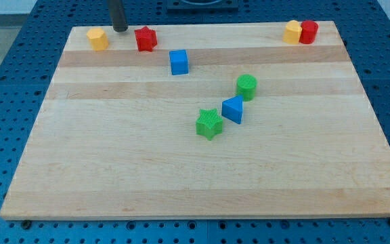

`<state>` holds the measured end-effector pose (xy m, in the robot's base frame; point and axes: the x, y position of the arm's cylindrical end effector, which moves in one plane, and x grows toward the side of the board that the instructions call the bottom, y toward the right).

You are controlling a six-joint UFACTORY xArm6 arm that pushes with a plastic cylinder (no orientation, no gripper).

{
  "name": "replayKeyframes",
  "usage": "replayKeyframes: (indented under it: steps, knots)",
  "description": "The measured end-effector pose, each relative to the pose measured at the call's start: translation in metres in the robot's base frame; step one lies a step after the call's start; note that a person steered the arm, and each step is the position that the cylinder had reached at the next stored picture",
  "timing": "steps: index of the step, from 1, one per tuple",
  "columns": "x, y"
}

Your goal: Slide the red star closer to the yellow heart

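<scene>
The red star (145, 38) lies near the board's top edge, left of centre. A yellow block (97, 38) lies to its left near the top-left corner; its shape is hexagonal. A second yellow block (292, 32) sits at the top right, touching a red block (309, 32). The right yellow block is the heart. My tip (120, 30) rests at the board's top edge, between the left yellow block and the red star, slightly above both and touching neither.
A blue cube (179, 62) lies below and right of the red star. A green star (209, 124), a blue triangular block (233, 109) and a green round block (246, 87) form a diagonal row mid-board. The wooden board (114, 169) lies on blue matting.
</scene>
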<state>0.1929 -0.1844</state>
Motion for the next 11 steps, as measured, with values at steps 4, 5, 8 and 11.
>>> replayKeyframes:
  steps: [4,5,8,11]
  knots:
    - [0.070,0.137]
    - [0.075,0.207]
    - [0.080,0.280]
    - [0.065,0.255]
